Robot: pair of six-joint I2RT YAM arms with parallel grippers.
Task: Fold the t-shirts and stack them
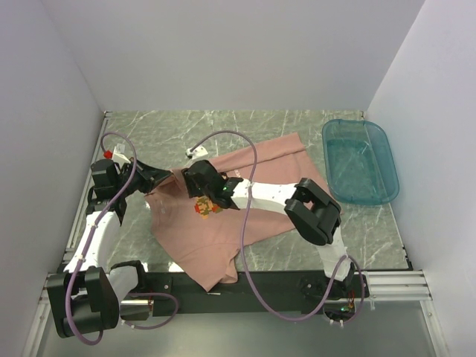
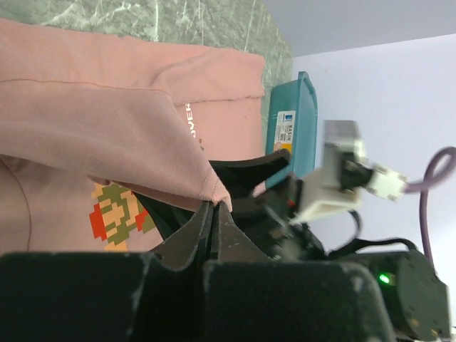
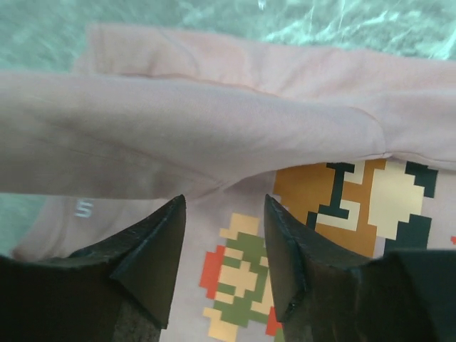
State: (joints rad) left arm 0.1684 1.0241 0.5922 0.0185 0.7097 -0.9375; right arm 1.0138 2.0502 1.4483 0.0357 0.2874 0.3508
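Top external view, pink t-shirt (image 1: 275, 156) crumpled on the table (image 1: 149, 134), left gripper (image 2: 214, 208) clenched on a raised fold, right gripper (image 3: 222, 242) fingers parted above the print (image 3: 239, 278), grasping nothing.

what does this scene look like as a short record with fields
garment: dusty-pink t-shirt, lying rumpled, one edge lifted, not folded flat
print: pixel figure, face up on the chest
left gripper: shut on a raised fold of the shirt
right gripper: open above the print, holding nothing
container: translucent teal tub, far corner on the right arm's side
surface: green marbled table
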